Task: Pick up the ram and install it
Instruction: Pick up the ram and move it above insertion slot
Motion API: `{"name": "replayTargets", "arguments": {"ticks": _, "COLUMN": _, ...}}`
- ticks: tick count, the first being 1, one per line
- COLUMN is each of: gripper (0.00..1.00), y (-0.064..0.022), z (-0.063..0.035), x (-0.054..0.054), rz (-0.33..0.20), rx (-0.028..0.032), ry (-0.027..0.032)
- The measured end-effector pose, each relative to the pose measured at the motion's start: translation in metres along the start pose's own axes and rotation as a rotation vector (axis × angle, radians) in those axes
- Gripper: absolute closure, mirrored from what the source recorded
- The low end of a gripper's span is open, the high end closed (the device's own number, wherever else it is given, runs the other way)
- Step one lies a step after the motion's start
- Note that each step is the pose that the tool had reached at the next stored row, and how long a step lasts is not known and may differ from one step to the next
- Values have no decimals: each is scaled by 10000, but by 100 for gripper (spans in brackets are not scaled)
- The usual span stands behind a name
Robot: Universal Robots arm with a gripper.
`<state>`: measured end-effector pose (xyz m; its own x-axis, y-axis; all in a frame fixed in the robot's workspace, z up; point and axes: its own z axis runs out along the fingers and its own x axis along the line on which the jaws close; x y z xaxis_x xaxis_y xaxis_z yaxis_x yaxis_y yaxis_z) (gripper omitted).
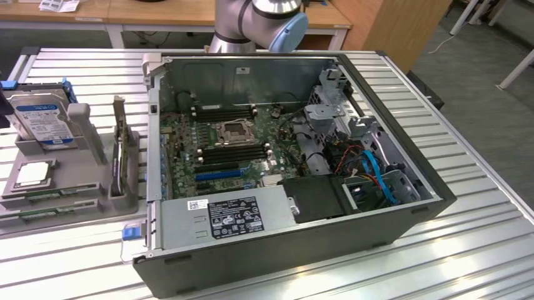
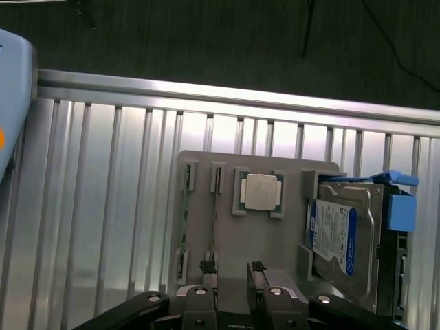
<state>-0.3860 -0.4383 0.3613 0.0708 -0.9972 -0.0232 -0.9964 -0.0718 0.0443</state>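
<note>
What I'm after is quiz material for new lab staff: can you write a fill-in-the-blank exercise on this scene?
1. The square CPU chip lies in the grey holder between the ram and the ____.
2. The fingers hover over that holder, standing ____.
3. The holder stands at the exterior view's ____ of the open computer case.
Missing words: hard drive; open; left.

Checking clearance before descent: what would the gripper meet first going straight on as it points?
Likely the grey tray, close beside the ram in its slot; one jaw may touch that stick first, depth being unclear.
</note>
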Motion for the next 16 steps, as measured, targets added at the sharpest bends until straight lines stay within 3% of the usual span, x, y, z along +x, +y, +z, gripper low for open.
{"name": "replayTargets", "arguments": {"ticks": 16, "gripper": 69, "y": -7, "z": 158, "x": 4, "rz": -1, "rx": 0, "ry": 1}}
